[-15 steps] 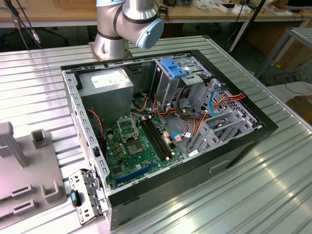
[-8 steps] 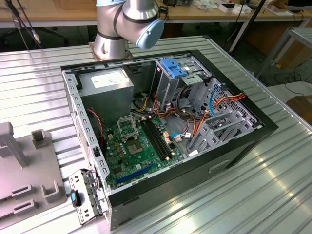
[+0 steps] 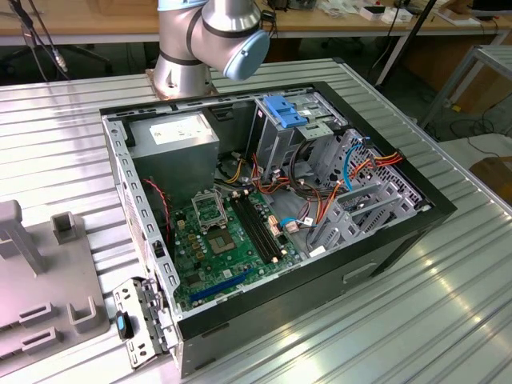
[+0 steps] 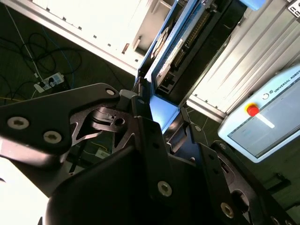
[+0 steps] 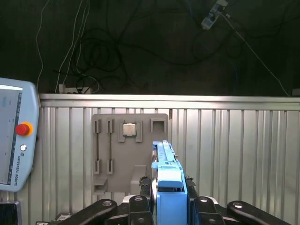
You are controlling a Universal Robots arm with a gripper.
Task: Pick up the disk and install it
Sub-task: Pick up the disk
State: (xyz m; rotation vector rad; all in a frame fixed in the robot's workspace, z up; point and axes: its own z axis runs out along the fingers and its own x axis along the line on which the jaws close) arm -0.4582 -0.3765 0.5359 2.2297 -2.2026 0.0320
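Observation:
The disk [image 5: 167,180] stands edge-on between my fingers in the first wrist view, its bright blue rail facing the camera. My gripper [image 5: 168,190] is shut on it, with the black fingers [image 5: 142,185] pressed against both sides. In the second wrist view the disk [image 4: 176,44] reaches away from the gripper [image 4: 157,110], and its blue edge and dark underside are visible. It hangs well above the ribbed metal table [image 5: 234,150]. The open computer case [image 3: 272,208] lies on its side in the exterior view, with a blue plastic bracket [image 3: 286,109] on top of its drive cage.
A grey fixture plate [image 5: 129,150] with a square chip lies on the table below the disk, and also at the exterior view's left [image 3: 36,280]. A teach pendant [image 5: 14,140] with a red button rests beside it. The arm's base [image 3: 204,40] stands behind the case. Cables cover the dark floor.

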